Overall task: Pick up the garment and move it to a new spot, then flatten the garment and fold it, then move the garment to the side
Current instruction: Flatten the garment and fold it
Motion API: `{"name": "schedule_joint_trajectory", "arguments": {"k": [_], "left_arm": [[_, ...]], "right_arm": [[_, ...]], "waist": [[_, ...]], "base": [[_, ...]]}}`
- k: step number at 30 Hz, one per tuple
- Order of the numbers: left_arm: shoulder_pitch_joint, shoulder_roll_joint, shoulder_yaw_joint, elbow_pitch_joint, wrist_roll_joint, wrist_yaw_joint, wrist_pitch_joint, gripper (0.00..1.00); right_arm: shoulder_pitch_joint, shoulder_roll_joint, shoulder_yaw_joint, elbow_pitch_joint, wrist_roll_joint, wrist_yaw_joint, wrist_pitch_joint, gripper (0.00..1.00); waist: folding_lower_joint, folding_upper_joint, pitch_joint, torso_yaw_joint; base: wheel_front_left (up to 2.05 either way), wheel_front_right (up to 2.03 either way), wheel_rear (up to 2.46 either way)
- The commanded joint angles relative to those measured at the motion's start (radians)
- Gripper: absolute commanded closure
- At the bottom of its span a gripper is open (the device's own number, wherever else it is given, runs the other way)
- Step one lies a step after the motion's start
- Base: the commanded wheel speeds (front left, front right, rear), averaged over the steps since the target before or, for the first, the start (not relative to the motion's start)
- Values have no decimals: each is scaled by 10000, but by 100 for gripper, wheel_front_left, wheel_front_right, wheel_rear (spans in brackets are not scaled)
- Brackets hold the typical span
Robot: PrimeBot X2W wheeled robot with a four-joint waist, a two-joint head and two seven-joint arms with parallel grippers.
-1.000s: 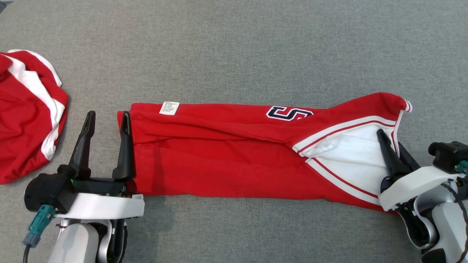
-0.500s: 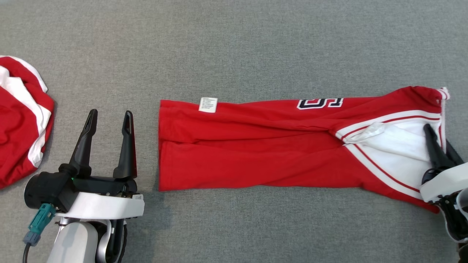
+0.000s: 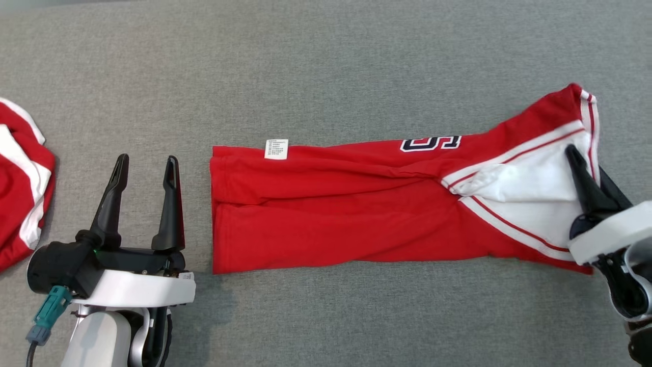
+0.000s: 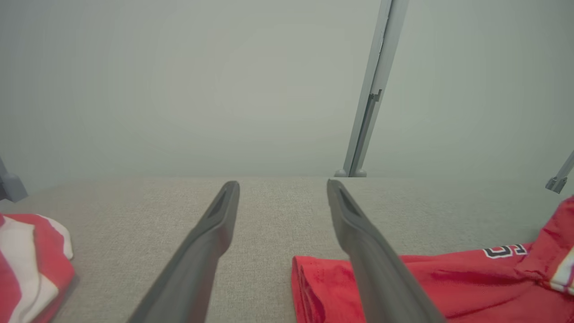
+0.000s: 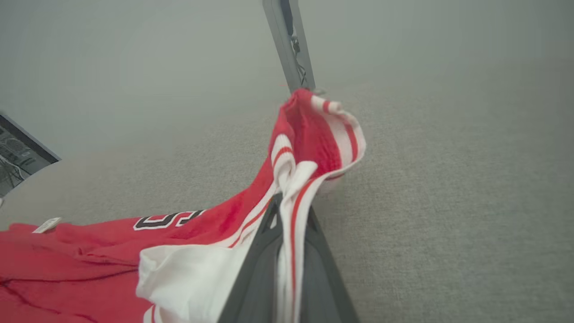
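- Grey surface (image 3: 326,66) carries everything.
- Red garment (image 3: 331,224) lies folded lengthwise mid-surface, right end raised.
- Second red heap (image 3: 20,178) sits far left.
- Left hand (image 3: 146,159), fingers spread, empty, just left of garment.
- Right hand (image 3: 586,168) pinches garment's white-striped end.

Garment (image 3: 356,224) label (image 3: 276,149) print illegibly small

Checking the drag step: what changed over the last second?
The right pincer, shut on the red jersey by its white-striped end, dragged it toward the robot's right, lifting that end; its far edge parted from the left pincer. Unchanged: left pincer open, empty; right grip shut; crumpled red-and-white garment at left.
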Motion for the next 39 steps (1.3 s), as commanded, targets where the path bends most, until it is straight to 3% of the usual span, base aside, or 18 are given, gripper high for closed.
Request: {"name": "schedule_joint_trajectory", "arguments": {"k": [1, 7, 14, 19, 23, 26, 37, 38, 39], "left_arm": [[82, 85, 37, -29, 95, 9, -46, 0], [-19, 90, -95, -26, 77, 10, -6, 0], [-209, -35, -348, 24, 40, -87, -6, 0], [-360, -197, -526, 172, -12, -148, -19, 0], [-504, -333, -665, 297, -13, -226, -34, 0], [-599, -487, -778, 457, -22, -309, -39, 0], [-771, -693, -802, 580, 169, -475, -43, 0], [-802, -718, -783, 598, 188, -509, -44, 0], [-800, -727, -765, 603, 200, -522, -44, 0]], "right_arm": [[-73, 43, 28, -617, 116, -2, 332, 100], [-131, 805, 186, -2912, -36, -2, 1597, 100], [-481, 2055, 1338, -3765, -559, -2, 2466, 100], [-947, 2907, 2446, -3090, -660, 0, 2325, 100], [-1332, 3189, 3178, -2001, -687, 0, 1863, 100], [-1812, 3280, 4186, -638, -265, 0, 1061, 100], [-3095, 3287, 6253, 1189, 1208, 0, -608, 100], [-3253, 3287, 6498, 1295, 1509, 0, -890, 54], [-3358, 3286, 6607, 1345, 1529, 0, -1040, 0]], "waist": [[0, 0, -74, -108], [0, 0, -161, -135], [0, 0, -100, 301], [0, 0, 74, 826], [0, 0, 236, 1240], [0, 0, 416, 1600], [0, 0, 552, 1806], [0, 0, 539, 1770], [0, 0, 520, 1734]], "base": [[0, 0, 0], [0, 0, 0], [0, 0, 0], [0, 0, 0], [0, 0, 0], [0, 0, 0], [0, 0, 0], [0, 0, 0], [0, 0, 0]]}}
